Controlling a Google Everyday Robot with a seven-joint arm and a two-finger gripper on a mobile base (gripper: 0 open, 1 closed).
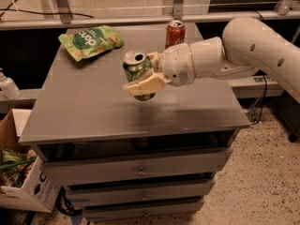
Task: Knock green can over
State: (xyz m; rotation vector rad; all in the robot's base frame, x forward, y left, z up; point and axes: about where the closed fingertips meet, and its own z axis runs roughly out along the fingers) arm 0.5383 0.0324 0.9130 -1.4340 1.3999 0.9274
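Camera view: gripper around green can

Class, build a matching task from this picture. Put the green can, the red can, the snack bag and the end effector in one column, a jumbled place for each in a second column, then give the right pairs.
Things:
1. green can
2. red can
3. snack bag
4. end effector

Places:
A. lying at the far left corner of the table
B. standing upright near the table's far edge
C. reaching in from the right, over the table
D. held between two fingers, near the table's middle

Pairs: 1-D, 2-B, 3-A, 4-C
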